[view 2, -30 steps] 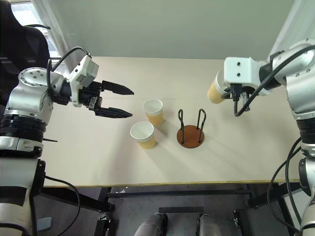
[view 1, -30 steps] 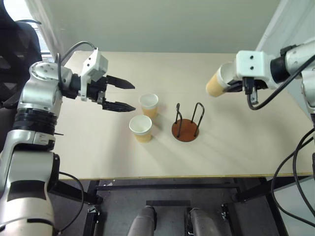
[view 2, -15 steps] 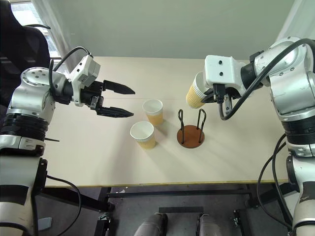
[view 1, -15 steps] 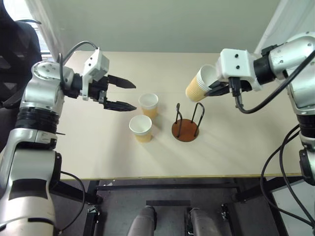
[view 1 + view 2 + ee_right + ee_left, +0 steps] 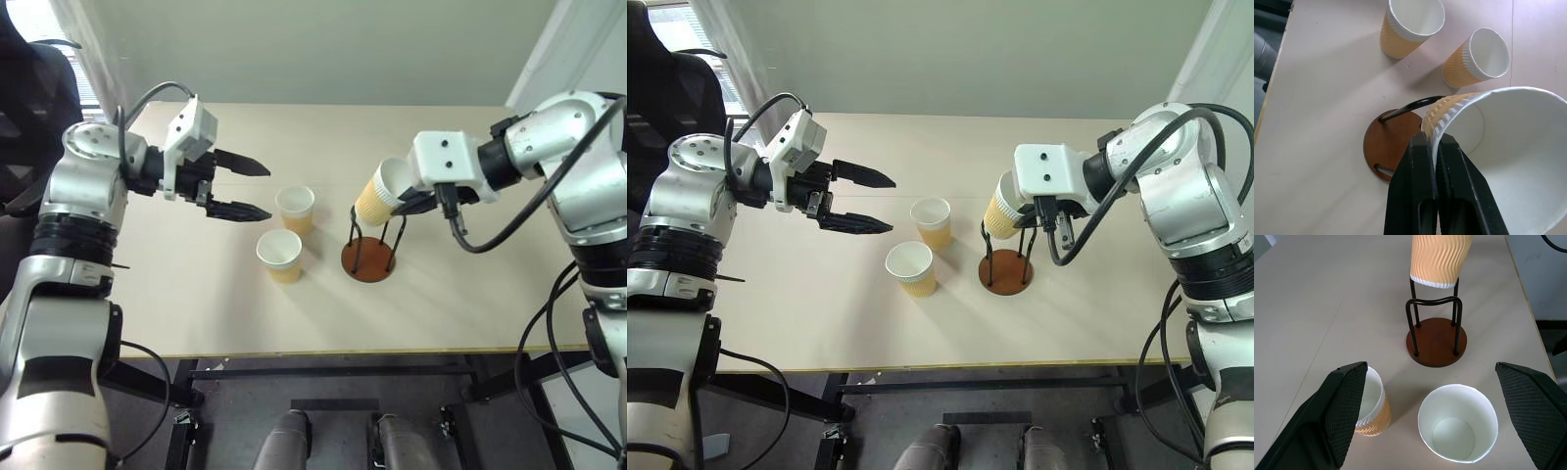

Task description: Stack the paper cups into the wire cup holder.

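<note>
Desk (image 5: 196, 294): pale, carrying all the task items near its middle.

Right gripper (image 5: 1435, 147): jaws pinched shut on the rim wall of one cup (image 5: 377, 193), one finger inside and one outside. The held cup hangs tilted over the holder, its mouth turned back toward the arm and its bottom just above the wire tops. The left wrist view shows it close above the loops; whether it touches them cannot be told.

Left gripper (image 5: 238, 188): jaws wide apart, holding nothing, hovering above the desk just beside the two free cups.

Holder (image 5: 369, 259): upright at desk centre, brown disc base bare, nothing between its two wire loops.

Free cups: far cup (image 5: 295, 209) and near cup (image 5: 280, 256) stand upright, mouths up, near each other, just left of the holder and apart from it.

Progress, judged: early. No cup is seated yet. The first is in hand and positioned for insertion but appears to need levelling and lowering between the loops. Two cups remain to be picked up and nested.
</note>
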{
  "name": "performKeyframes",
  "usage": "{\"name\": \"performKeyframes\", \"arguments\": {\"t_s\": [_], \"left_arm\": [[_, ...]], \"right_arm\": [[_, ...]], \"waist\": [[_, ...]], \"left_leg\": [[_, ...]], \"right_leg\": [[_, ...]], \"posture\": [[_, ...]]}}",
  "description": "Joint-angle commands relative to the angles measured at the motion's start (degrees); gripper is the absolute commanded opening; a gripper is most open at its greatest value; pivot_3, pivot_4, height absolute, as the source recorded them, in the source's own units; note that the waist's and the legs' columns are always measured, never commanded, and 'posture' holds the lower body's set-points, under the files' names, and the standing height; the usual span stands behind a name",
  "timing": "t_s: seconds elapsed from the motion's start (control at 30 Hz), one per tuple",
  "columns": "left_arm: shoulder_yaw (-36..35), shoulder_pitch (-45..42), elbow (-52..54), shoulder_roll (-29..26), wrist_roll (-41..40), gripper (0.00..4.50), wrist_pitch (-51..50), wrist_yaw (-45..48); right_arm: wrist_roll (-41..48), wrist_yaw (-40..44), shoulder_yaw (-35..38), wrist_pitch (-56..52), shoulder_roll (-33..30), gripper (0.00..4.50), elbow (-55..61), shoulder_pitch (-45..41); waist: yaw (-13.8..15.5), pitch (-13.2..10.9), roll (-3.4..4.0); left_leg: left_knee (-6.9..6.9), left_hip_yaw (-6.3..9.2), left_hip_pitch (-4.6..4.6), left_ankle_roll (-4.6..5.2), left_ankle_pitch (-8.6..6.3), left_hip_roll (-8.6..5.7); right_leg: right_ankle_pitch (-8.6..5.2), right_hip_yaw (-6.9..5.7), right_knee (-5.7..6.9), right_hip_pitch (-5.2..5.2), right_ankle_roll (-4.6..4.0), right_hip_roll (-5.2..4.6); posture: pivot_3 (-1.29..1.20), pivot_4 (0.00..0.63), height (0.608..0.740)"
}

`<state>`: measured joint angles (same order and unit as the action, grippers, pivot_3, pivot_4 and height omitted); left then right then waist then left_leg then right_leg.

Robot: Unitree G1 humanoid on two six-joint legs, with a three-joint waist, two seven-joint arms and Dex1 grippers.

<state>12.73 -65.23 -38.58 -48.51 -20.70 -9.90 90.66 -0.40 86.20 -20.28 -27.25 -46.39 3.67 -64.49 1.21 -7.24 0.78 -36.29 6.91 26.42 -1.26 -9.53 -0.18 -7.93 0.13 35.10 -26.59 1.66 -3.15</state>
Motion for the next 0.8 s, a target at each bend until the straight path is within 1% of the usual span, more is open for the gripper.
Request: {"name": "performKeyframes", "arguments": {"t_s": [0.03, 0.37, 0.8], "left_arm": [[-1.1, -1.6, 0.7, -0.9, -0.1, 4.50, 0.6, 1.8], [-1.1, -1.4, 0.9, -1.2, -0.3, 4.50, 0.6, 1.8], [-1.2, -1.4, 1.1, -1.3, -0.2, 4.50, 0.3, 1.8]], "right_arm": [[-1.1, -0.5, 0.2, 2.2, -1.2, 0.04, 0.0, -0.4], [-2.3, 0.1, 0.1, 4.7, -1.8, 0.04, -0.9, -0.2], [-2.2, 1.8, -0.2, 4.9, -2.6, 0.04, 0.9, 0.5]], "waist": [[0.0, 0.0, 0.00], [0.0, 0.0, 0.00], [0.0, 0.0, 0.00]], "left_leg": [[-0.01, 0.00, 0.00, 0.00, 0.00, 0.00], [-0.02, 0.00, 0.00, 0.00, 0.00, 0.00], [-0.03, -0.01, 0.00, 0.00, 0.00, 0.00]], "right_leg": [[0.00, 0.00, 0.01, 0.00, 0.00, 0.00], [0.00, 0.00, 0.01, 0.00, 0.00, 0.00], [0.00, 0.00, 0.02, 0.00, 0.00, 0.00]], "posture": [[0.00, 0.150, 0.740], [0.00, 0.150, 0.740], [0.00, 0.150, 0.740]]}}
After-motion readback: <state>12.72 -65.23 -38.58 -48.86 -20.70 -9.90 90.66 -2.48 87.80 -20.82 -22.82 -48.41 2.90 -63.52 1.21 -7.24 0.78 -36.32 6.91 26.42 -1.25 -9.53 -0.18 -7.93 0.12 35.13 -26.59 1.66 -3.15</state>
